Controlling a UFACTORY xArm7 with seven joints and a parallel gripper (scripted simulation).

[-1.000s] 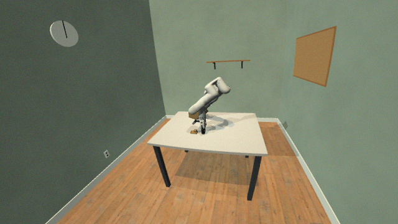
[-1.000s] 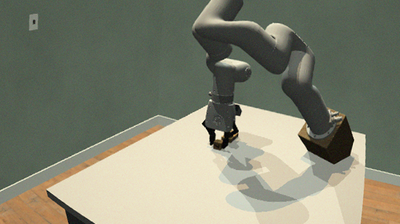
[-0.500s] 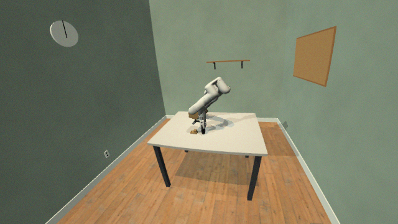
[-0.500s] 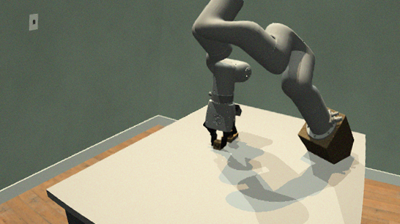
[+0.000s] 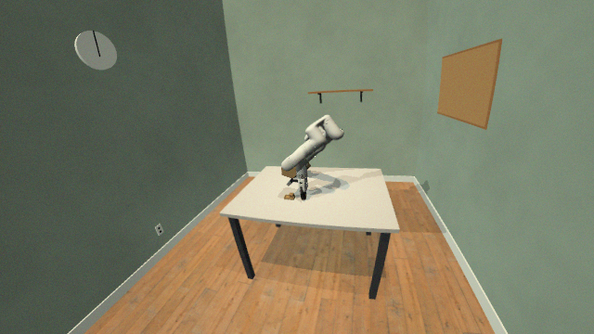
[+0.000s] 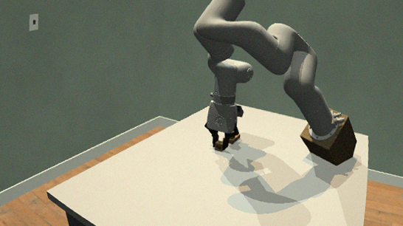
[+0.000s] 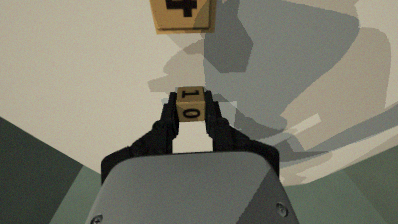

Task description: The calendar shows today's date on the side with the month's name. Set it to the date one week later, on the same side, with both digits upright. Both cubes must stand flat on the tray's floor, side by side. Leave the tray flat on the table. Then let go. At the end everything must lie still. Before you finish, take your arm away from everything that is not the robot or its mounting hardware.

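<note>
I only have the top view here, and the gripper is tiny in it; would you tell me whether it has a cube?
Observer: Yes, the gripper is shut on a small cube, one finger on each side.
Operator: Thank you; which digits show on it?
Observer: The wrist view shows a 1 on one face and a 0 on the adjoining face.
Operator: And the other cube?
Observer: It lies beyond the gripper, showing a 4.

Uneven, hard light; the arm (image 6: 268, 41) throws several overlapping grey shadows across the table (image 6: 163, 198). Pictures are slightly coarse, without glare.
</note>
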